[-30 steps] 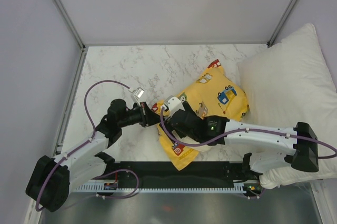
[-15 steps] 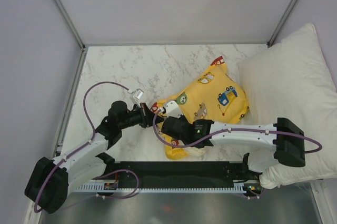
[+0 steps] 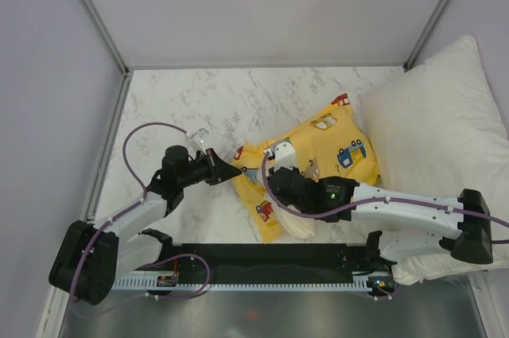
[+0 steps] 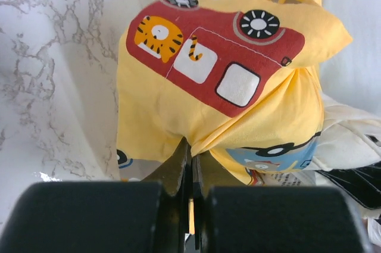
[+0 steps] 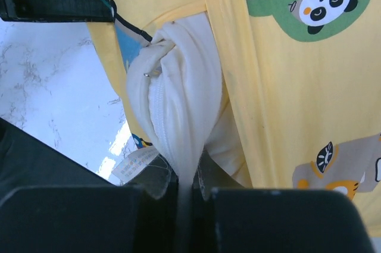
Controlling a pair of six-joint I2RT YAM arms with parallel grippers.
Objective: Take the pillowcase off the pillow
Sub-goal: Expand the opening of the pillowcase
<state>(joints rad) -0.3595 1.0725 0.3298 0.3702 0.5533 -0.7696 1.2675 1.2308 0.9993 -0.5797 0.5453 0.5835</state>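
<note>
The yellow pillowcase (image 3: 334, 143), printed with cartoon vehicles, lies bunched at the table's middle. My left gripper (image 4: 191, 153) is shut on a fold at its left end (image 3: 238, 172); the fabric (image 4: 178, 86) stretches away from the jaws. My right gripper (image 5: 187, 175) is shut on a pinch of the cream pillow (image 5: 178, 98), which bulges out of the pillowcase (image 5: 286, 86) opening with its zip and label showing. From above, a cream bit of the pillow (image 3: 301, 228) shows under the right arm. The right fingertips are hidden by the wrist there.
A large white pillow (image 3: 437, 139) fills the right side, close to the pillowcase. A black strip (image 3: 270, 254) runs along the near edge between the arm bases. Grey walls enclose the marble table (image 3: 207, 107) on the left, back and right.
My right gripper went from open to shut on the pillow. The pillowcase shifted slightly right and toward the front. The left gripper kept its grip, and the fabric is pulled tighter.
</note>
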